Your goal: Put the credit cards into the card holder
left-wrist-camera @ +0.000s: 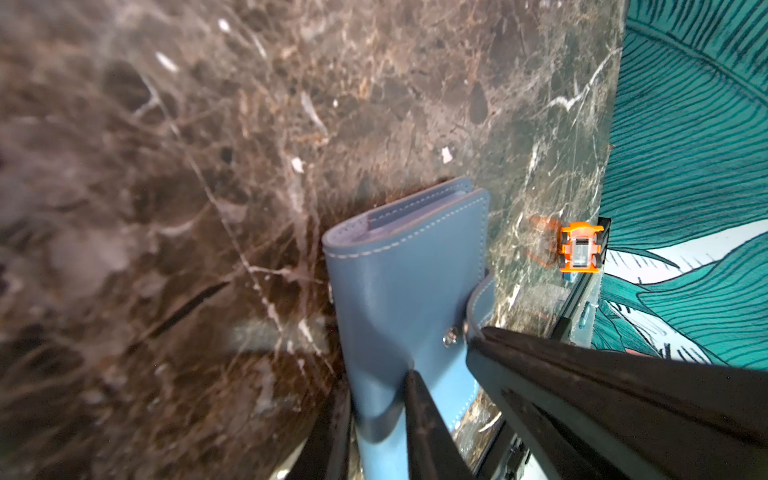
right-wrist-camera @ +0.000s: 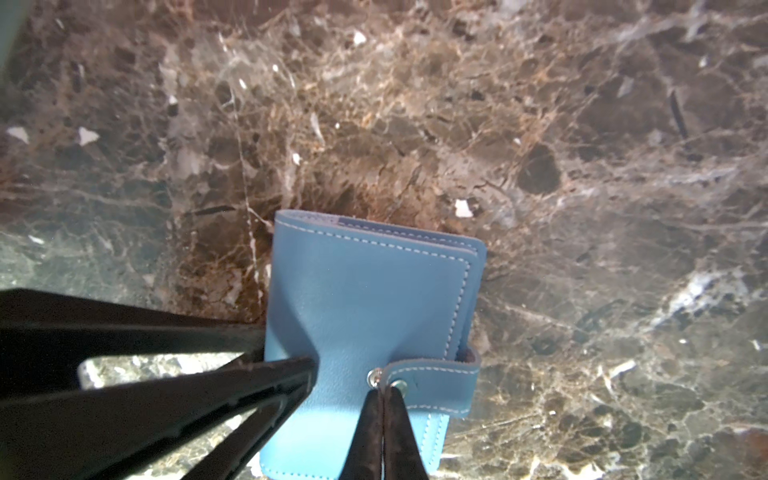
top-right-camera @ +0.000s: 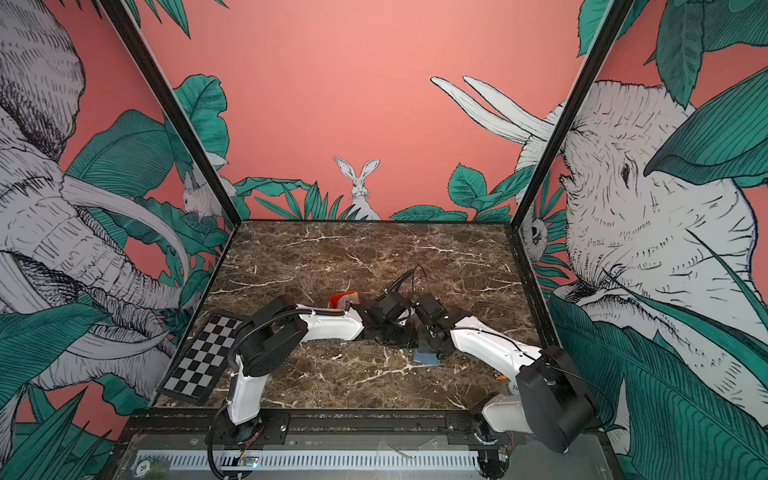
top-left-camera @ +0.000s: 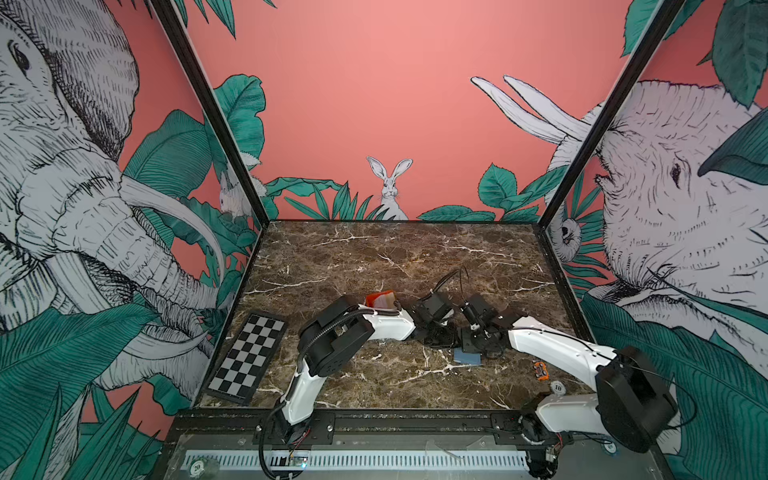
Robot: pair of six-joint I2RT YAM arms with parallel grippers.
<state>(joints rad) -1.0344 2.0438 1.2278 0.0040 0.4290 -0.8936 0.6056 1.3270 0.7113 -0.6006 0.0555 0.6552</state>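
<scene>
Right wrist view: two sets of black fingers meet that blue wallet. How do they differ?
The left fingers stand slightly apart, clamping the card holder at its folded edge; the right fingers are pressed fully together. The left fingers dent the cover; the right fingers only meet the end of the undone snap tab. Both are black, tapered and at the same card holder.

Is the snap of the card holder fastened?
No: in the right wrist view the tab, pinched by the right gripper, is lifted off the card holder, whose stud is bare.
</scene>
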